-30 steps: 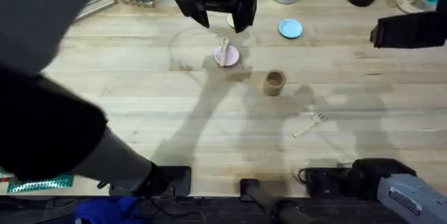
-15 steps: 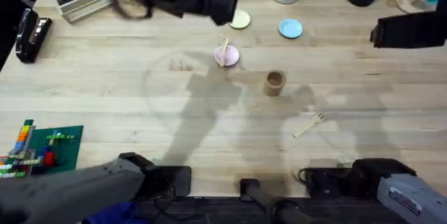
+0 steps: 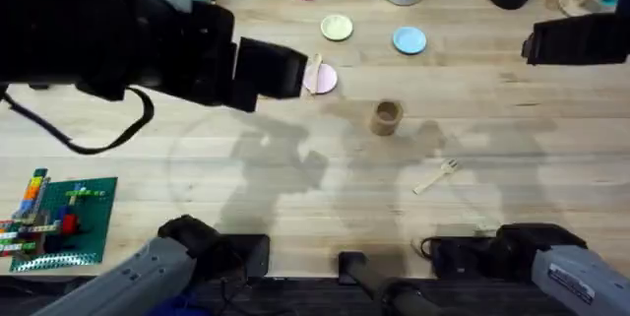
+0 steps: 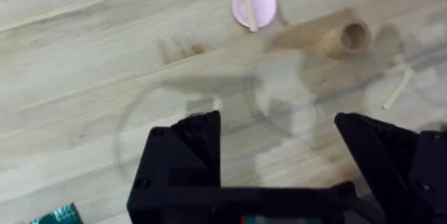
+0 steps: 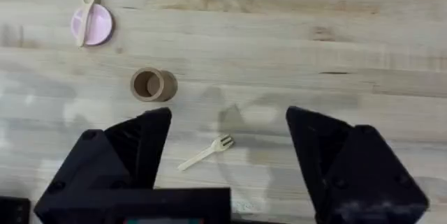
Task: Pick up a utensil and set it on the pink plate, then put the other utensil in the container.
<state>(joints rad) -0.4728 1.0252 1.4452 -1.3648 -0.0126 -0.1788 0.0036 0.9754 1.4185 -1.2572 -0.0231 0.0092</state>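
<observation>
Left pincer [image 4: 278, 154] open, empty; spoon [image 5: 85, 16] across pink plate [image 5: 98, 25].

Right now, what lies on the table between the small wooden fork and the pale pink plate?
In the right wrist view, the tan wooden cylindrical cup stands between the wooden fork and the pink plate.

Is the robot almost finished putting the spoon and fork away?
About halfway. Done: the spoon lies on the pink plate. In hand: nothing, since the left gripper and the right gripper are both open and empty, high above the table. Left: the fork lies on the table, apart from the cup, and has yet to go into it.
</observation>
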